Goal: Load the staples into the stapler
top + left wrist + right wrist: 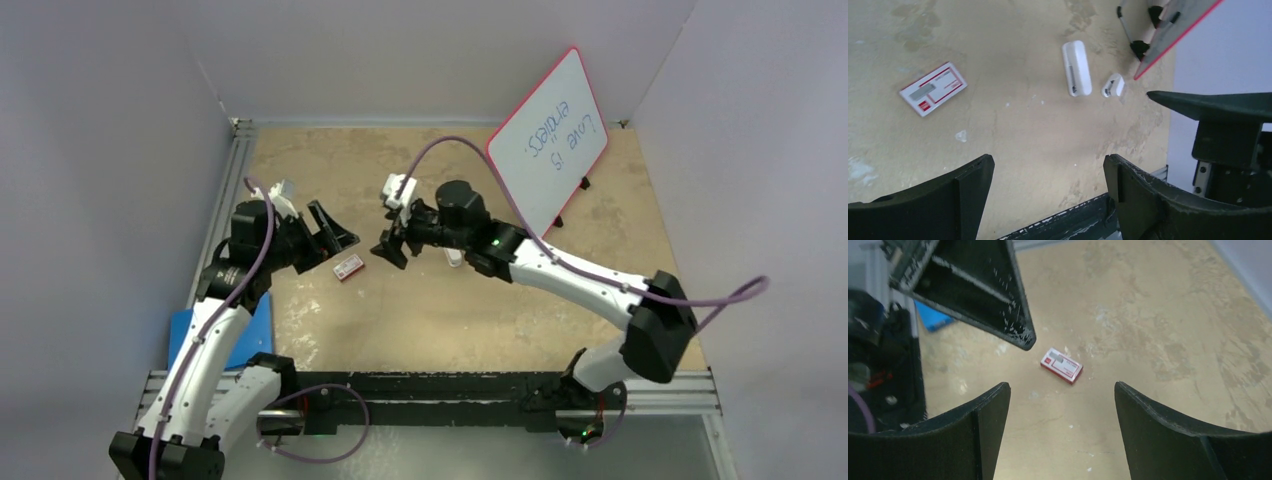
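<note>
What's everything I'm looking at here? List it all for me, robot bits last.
staples box: one, red and white, flat on the table between the two claws
stapler: one, white, lying near the whiteboard's foot
small piece: one, white, beside the stapler, not touching it
whiteboard: one, red-framed with blue writing, propped up at the far right
flat pad: one, blue, near left edge, partly under the left arm
table: one, tan, stained
left claw: one, black, open, empty
right claw: one, black, open, empty

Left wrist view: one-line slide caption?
Open left fingers in the foreground; staples and stapler lie apart, untouched, on the table.
</note>
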Controlling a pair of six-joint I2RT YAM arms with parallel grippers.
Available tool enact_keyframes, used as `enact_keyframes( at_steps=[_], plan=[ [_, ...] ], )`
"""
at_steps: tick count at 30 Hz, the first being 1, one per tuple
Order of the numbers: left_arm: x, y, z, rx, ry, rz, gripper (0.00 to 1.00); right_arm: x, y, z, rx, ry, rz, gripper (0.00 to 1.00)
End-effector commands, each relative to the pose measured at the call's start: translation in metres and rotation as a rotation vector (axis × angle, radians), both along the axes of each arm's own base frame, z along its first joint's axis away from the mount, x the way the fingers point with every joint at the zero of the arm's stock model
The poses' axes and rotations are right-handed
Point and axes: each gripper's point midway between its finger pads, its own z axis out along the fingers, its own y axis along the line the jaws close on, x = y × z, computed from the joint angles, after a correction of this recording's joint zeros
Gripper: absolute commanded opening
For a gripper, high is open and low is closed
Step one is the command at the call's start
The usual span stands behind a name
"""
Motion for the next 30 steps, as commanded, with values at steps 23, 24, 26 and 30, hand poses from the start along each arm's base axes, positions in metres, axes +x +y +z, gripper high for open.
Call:
enact_keyframes(
  at_steps=[23, 24, 26, 30],
  plan=[
    [0.044, 0.081, -0.106, -0.205, 0.32, 0.267, 0.46, 0.032, 0.086, -0.179, -0.442, -0.138, 0.686, 0.72],
    [0.043, 0.081, -0.11, -0.205, 0.327, 0.272, 0.47, 0.032, 0.088, -0.182, -0.444, -0.127, 0.694, 0.7],
    [0.042, 0.083, -0.116, -0.205, 0.344, 0.287, 0.48, 0.038, 0.091, -0.189, -0.466, -0.118, 0.687, 0.69],
    [0.041, 0.092, -0.131, -0.191, 0.406, 0.337, 0.48, 0.055, 0.098, -0.199, -0.491, -0.136, 0.638, 0.7]
  ],
)
